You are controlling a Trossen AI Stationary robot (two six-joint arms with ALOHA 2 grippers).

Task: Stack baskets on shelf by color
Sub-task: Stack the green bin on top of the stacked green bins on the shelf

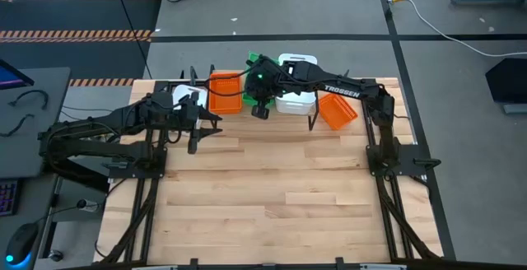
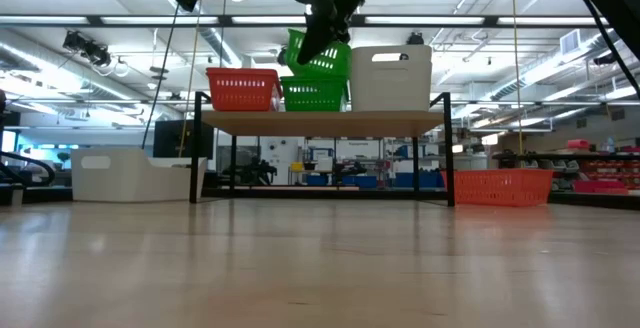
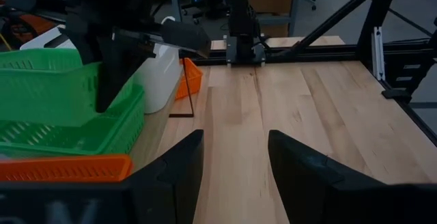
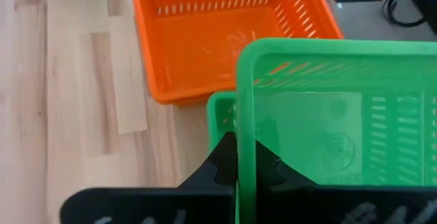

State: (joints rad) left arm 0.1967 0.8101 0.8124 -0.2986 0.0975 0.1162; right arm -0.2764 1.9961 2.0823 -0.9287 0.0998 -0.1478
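A: Wooden tabletop (image 1: 272, 196) noted mostly bare at the near side; shelf (image 2: 320, 121) stands across the far end. What is counted on it?

B: On the plank, from the low view: an orange basket (image 2: 243, 89) at one end, a green basket (image 2: 313, 93) in the middle, a white basket (image 2: 391, 78) beside it. How many are nested in each pile cannot be told.

A: And the piece in hand?

B: A second green basket (image 4: 328, 115) is held tilted just above the green one. The right gripper (image 4: 239, 173) is seen pinched tight on its rim, fingers closed on the thin wall. Green is judged to be mid-stack, not yet seated.

A: Left arm?

B: The left gripper (image 3: 232, 166) hangs over the table beside the shelf's orange end, jaws spread, nothing between them.

A: What is left?

B: Another orange basket (image 2: 497, 185) is seen on the table past the white end of the shelf, and a larger white bin (image 2: 135, 174) on the table at the other end. Both are judged still to be shelved. Remaining baskets are not made out, so the full count is left open
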